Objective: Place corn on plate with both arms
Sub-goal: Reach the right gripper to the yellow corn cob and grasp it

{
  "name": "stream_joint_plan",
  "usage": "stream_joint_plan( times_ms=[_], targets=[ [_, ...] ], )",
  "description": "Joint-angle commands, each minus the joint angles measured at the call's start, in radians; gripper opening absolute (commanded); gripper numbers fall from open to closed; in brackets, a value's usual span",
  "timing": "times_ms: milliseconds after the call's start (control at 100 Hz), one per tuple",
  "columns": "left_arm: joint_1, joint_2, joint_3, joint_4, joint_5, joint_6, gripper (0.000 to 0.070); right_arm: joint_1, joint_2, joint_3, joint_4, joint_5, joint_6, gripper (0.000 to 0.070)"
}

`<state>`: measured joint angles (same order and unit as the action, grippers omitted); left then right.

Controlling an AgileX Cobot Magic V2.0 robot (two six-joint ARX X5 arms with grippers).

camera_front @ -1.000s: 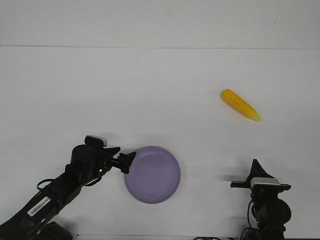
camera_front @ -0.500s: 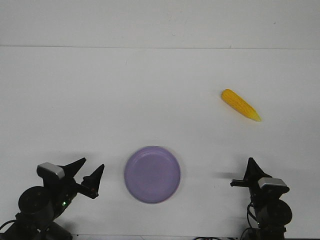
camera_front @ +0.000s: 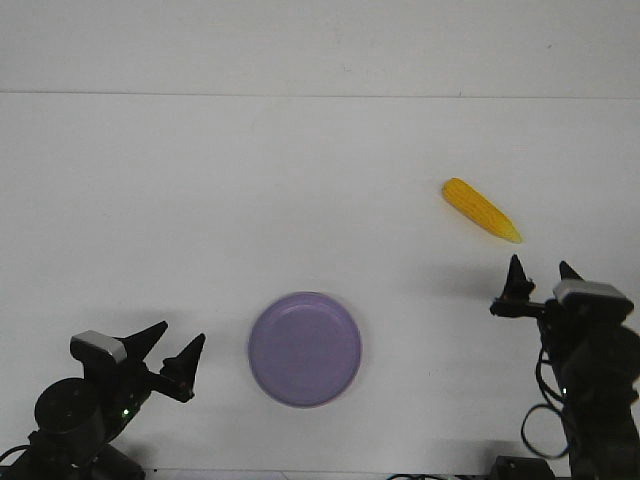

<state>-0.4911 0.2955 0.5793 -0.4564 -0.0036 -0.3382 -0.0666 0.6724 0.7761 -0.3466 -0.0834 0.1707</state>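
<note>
The yellow tapered corn cob point(camera_front: 481, 210) is lying on the white desk point(camera_front: 250, 180), well apart from the round lavender plate point(camera_front: 305, 349). It is looking stiff and light, maybe rolling easily; gripping across its thick middle seems best. The right hand point(camera_front: 541, 268) and the left hand point(camera_front: 173, 345) are both spread, holding nothing.

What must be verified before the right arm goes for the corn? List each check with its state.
1. Corn lying free on the table, nothing on it: ok.
2. Right end effector open: ok.
3. Right end effector around the corn: not ok, short of it.
4. Plate bare to receive the corn: ok.
5. Left end effector off the plate: ok, open and apart.
6. Height above the table: right end effector well above it.
</note>
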Motion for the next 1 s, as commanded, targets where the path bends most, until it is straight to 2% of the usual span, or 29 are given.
stream_joint_plan(
  times_ms=[0,190,360,440,650,820,990],
  targets=[
    [-0.005,0.005,0.009,0.012,-0.004,0.012,0.0503,0.002,0.180,0.098,-0.043,-0.006,-0.105,0.0556],
    [-0.005,0.005,0.009,0.009,-0.004,0.012,0.0503,0.002,0.644,0.397,-0.189,-0.001,-0.265,0.0557],
    [-0.005,0.005,0.009,0.008,-0.004,0.012,0.0503,0.005,0.984,0.654,-0.285,0.007,-0.346,0.0557],
    [-0.005,0.005,0.009,0.005,-0.003,0.008,0.0503,0.010,1.100,0.751,-0.316,0.036,-0.388,0.0557],
    [-0.005,0.005,0.009,0.004,-0.004,0.010,0.0502,0.014,1.273,0.863,-0.332,0.036,-0.445,0.0557],
    [-0.005,0.005,0.009,0.002,-0.003,0.009,0.0502,0.022,1.330,0.868,-0.296,0.078,-0.485,0.0557],
    [-0.005,0.005,0.009,0.002,-0.004,0.005,0.0502,0.022,1.361,0.868,-0.264,0.079,-0.503,0.0556]
  ],
)
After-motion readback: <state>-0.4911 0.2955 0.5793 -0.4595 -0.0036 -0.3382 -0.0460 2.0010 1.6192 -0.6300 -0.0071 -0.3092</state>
